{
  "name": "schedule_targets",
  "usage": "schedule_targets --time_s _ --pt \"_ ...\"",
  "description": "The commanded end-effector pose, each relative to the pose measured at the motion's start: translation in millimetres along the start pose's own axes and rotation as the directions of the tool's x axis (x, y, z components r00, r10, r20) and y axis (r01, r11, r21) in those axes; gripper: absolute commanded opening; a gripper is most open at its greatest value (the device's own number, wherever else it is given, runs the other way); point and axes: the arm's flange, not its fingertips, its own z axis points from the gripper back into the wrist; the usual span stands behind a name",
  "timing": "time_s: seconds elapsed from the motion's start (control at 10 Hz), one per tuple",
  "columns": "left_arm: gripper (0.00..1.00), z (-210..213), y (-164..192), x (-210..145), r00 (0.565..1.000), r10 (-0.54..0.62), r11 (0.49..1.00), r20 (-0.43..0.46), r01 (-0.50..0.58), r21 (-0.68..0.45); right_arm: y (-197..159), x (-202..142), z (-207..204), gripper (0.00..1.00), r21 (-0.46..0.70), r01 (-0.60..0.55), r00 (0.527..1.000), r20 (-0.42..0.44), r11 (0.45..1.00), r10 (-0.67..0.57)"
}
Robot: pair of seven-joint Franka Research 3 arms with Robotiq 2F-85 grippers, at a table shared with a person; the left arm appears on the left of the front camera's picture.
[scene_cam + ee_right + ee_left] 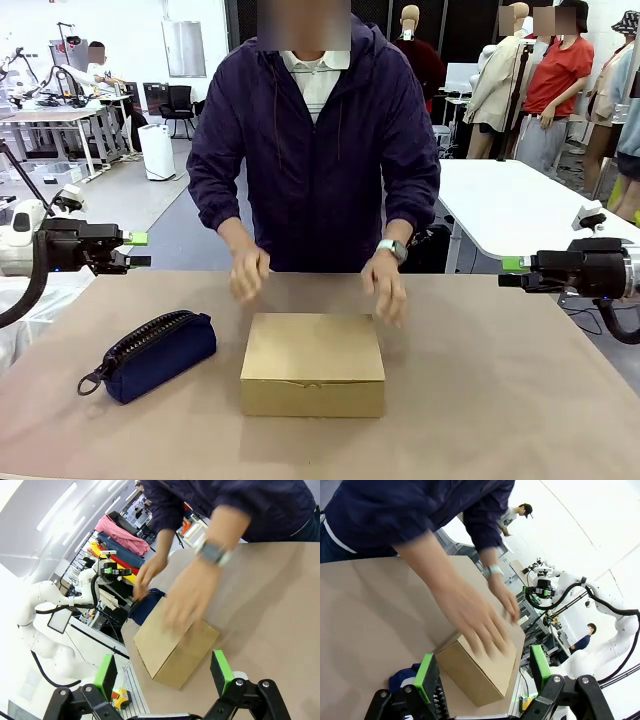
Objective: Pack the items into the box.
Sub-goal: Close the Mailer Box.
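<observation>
with the person's hands (pixel 385 288) blurred over the closed box (pixel 313 363), the left gripper (pixel 135 250) and right gripper (pixel 512 272), both wide and empty, should probably hold clear.

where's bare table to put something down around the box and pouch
Bare table runs right of the box out toward the right gripper, and along the near edge in front of the box and pouch. The box-pouch gap is narrow. Behind the box it's crowded by the person's hands.

Person's hands (pixel 385 285) block above closed box (pixel 313 365)
</observation>
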Motion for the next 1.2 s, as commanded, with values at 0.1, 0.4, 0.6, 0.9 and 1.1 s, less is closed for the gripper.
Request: schedule_targets --time_s 0.1,0.4,0.6,0.9,1.1 --pt "0.96 1.1 0.6 0.5 1.000 -0.017 1.000 0.002 0.017 -0.004 -0.5 3.7 -0.1 1.00 0.010 -0.024 1.000 0.009 1.000 0.024" --pt "0.96 1.1 0.6 0.5 1.000 -0.017 1.000 0.002 0.017 -0.004 -0.5 3.7 -0.1 1.00 0.010 -0.024 1.000 0.009 1.000 0.024" --pt "0.96 1.1 0.6 0.5 1.000 -0.017 1.000 0.002 0.017 -0.004 -0.5 3.7 -0.1 1.00 0.010 -0.024 1.000 0.009 1.000 0.024" --pt "0.96 1.1 0.6 0.5 1.000 -0.017 1.000 0.002 0.017 -0.004 -0.5 3.7 -0.1 1.00 0.010 -0.024 1.000 0.009 1.000 0.024" --pt "0.96 1.1 0.6 0.5 1.000 -0.017 1.000 0.002 0.017 -0.004 -0.5 3.7 -0.1 1.00 0.010 -0.024 1.000 0.009 1.000 0.024"
